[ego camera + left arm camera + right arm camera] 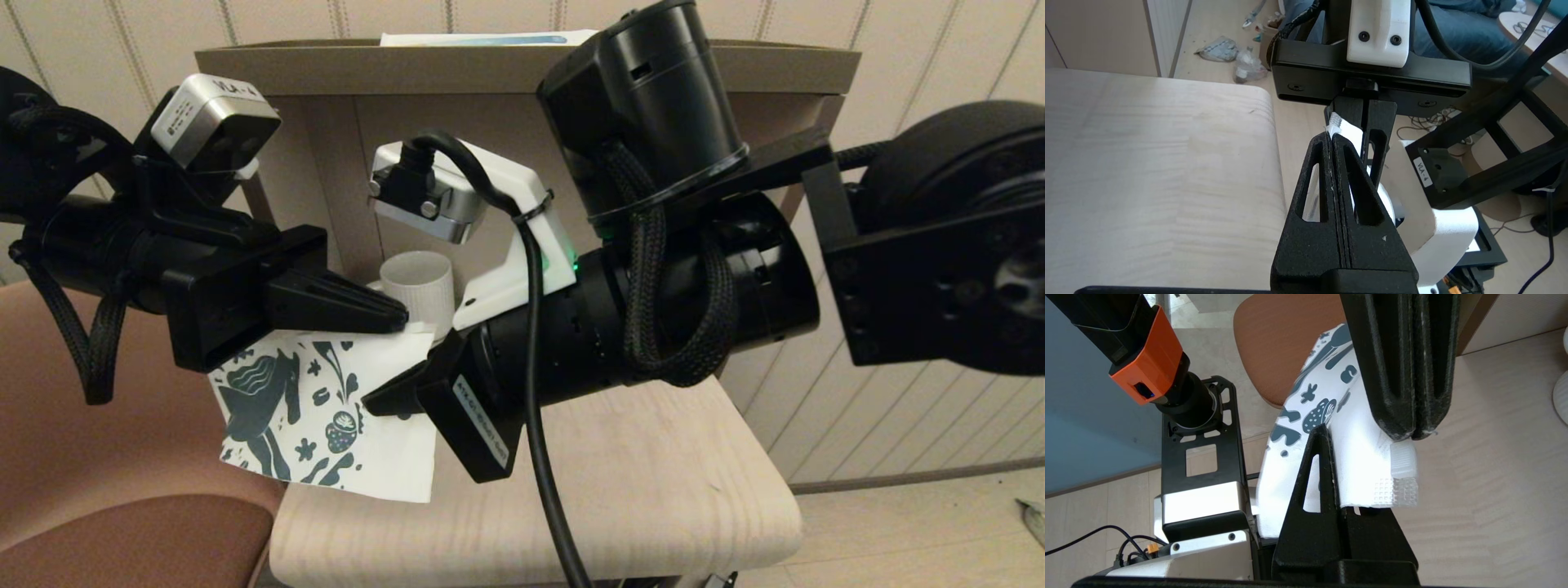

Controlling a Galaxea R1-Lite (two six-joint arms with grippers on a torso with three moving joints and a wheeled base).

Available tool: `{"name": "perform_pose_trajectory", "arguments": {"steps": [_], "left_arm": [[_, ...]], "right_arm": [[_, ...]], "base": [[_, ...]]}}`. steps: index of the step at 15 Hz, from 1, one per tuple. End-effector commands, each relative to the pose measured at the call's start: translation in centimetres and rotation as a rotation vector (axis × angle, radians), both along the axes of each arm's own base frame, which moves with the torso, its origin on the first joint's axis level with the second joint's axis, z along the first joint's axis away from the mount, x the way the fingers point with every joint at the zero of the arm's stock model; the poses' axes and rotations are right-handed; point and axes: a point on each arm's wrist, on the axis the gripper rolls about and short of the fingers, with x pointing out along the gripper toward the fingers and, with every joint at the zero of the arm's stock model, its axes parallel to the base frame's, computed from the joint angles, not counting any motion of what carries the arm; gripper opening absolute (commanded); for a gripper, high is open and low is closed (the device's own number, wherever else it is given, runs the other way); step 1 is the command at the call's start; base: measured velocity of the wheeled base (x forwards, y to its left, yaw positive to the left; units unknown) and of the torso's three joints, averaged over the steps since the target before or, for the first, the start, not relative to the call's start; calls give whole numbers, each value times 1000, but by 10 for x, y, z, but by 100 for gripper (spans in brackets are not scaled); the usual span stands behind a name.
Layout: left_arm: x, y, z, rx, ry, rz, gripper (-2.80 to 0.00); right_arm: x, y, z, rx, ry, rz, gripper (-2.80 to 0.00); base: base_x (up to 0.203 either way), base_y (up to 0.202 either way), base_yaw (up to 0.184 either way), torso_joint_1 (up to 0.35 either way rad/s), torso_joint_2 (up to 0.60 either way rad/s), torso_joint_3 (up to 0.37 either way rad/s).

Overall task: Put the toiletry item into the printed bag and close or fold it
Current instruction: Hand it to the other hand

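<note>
While both arms hold the printed bag (326, 416) up in the air above the desk (637, 474), the bag hangs between them like a small flag. The left gripper (396, 314) comes in from 9 o'clock in the head view, and its jaws are pressed together on the bag's top edge. The right gripper (375, 402) comes in from 3 o'clock, a bit lower, and its jaws are pressed together on the bag's side edge. In the right wrist view the two pairs of jaws pinch close together, near the bumpy zip strip (1402, 482) at the bag's corner. The strip's long way runs from the left jaws to the bag's corner.

The tiny white tube is not in sight, so I cannot tell if it is inside the bag. The bag looks flat.

My guess is that the next move is to close or fold the top. That turns on the strip lying along the bag's top edge. A white mug (418, 290) stands on the desk just behind the bag, at 12 o'clock from it.
</note>
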Motion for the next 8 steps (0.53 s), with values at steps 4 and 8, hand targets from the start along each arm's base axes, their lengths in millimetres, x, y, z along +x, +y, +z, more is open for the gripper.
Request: {"name": "perform_pose_trajectory", "arguments": {"steps": [4,8], "left_arm": [[0,0,-2,-5,-5,-5,-280],[1,2,-2,-7,-6,0,-280]], "right_arm": [[0,-1,-1,-6,4,0,-280],[-6,-15,9,14,-12,-9,-280]], "base": [[0,0,0,0,0,0],[0,0,0,0,0,0]]}}
